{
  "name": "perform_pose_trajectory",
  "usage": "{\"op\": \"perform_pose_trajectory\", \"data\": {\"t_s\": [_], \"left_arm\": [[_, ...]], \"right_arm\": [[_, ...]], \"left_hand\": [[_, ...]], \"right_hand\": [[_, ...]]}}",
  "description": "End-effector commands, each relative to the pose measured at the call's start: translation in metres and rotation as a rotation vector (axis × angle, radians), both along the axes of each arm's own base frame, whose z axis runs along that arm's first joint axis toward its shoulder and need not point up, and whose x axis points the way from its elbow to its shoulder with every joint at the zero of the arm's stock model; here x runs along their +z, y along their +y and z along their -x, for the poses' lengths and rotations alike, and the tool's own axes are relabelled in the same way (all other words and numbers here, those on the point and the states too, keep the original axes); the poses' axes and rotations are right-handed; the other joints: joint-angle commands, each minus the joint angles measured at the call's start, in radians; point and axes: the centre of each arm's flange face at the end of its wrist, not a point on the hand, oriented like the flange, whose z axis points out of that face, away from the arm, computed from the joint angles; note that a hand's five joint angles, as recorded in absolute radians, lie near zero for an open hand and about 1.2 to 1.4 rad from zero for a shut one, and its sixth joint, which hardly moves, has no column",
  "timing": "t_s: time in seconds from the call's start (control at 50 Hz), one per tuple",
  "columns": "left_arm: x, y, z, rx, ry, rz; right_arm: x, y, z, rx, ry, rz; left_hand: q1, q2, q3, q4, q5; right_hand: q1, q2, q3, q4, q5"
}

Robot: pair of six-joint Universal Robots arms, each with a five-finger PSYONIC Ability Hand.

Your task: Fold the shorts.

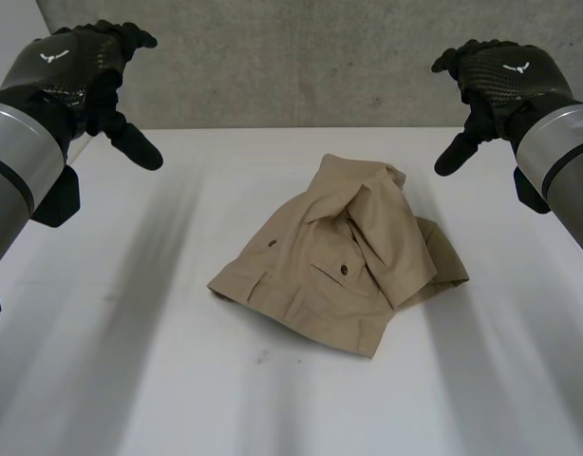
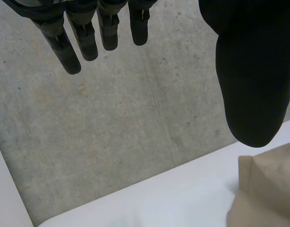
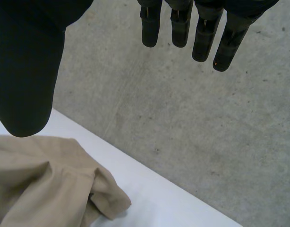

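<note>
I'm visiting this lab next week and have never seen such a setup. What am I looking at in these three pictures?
This is a robot with two arms at a white table. The wide picture comes from a camera between and behind the arms, looking down. The left robot hand and right robot hand, both black, are raised on either side, open and holding nothing. The other two pictures come from a camera on each wrist, looking along the palm, so that hand's dark fingers and thumb come in from above. On the table lies a crumpled pair of tan shorts, touched by neither hand. Behind is a grey concrete wall.
</note>
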Motion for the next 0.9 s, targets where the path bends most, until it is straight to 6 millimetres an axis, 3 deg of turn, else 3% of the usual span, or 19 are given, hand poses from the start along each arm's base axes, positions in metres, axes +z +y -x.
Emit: {"op": "perform_pose_trajectory", "data": {"t_s": [0.02, 0.3, 0.38, 0.44, 0.54, 0.7, 0.78, 0.9], "left_arm": [[-0.007, -0.001, 0.002, -0.005, -0.010, -0.018], [-0.021, -0.002, 0.008, -0.022, -0.034, -0.058], [-0.046, 0.001, 0.020, -0.058, -0.127, -0.118], [-0.081, 0.013, 0.024, -0.095, -0.260, -0.199], [-0.116, 0.026, 0.029, -0.133, -0.298, -0.231], [-0.178, 0.024, 0.035, -0.143, -0.296, -0.237], [-0.200, 0.028, 0.048, -0.180, -0.304, -0.237], [-0.224, 0.020, 0.064, -0.187, -0.295, -0.206]], "right_arm": [[0.002, 0.000, -0.001, -0.001, -0.018, 0.017], [0.003, -0.004, 0.001, -0.039, -0.019, 0.042], [0.004, -0.002, 0.000, -0.023, 0.002, 0.044], [-0.003, 0.000, 0.000, -0.021, 0.033, 0.028], [-0.040, 0.010, 0.001, 0.021, 0.148, -0.036], [-0.099, 0.022, 0.013, 0.090, 0.265, -0.122], [-0.117, 0.026, 0.019, 0.083, 0.269, -0.142], [-0.126, 0.031, 0.021, 0.085, 0.270, -0.145]], "left_hand": [[-0.017, -0.030, -0.031, -0.030, -0.047], [-0.016, -0.029, -0.030, -0.029, -0.046], [-0.017, -0.030, -0.031, -0.030, -0.047], [-0.017, -0.030, -0.031, -0.030, -0.047], [0.004, -0.009, -0.009, -0.008, -0.026], [0.019, 0.006, 0.005, 0.006, -0.011], [0.022, 0.009, 0.008, 0.009, -0.008], [0.037, 0.023, 0.023, 0.024, 0.006]], "right_hand": [[-0.031, -0.047, -0.041, -0.064, -0.071], [-0.031, -0.047, -0.041, -0.064, -0.071], [-0.031, -0.047, -0.041, -0.064, -0.071], [-0.031, -0.047, -0.041, -0.064, -0.071], [-0.031, -0.047, -0.041, -0.064, -0.071], [-0.031, -0.047, -0.041, -0.064, -0.071], [-0.031, -0.047, -0.041, -0.064, -0.071], [-0.031, -0.047, -0.041, -0.064, -0.071]]}}
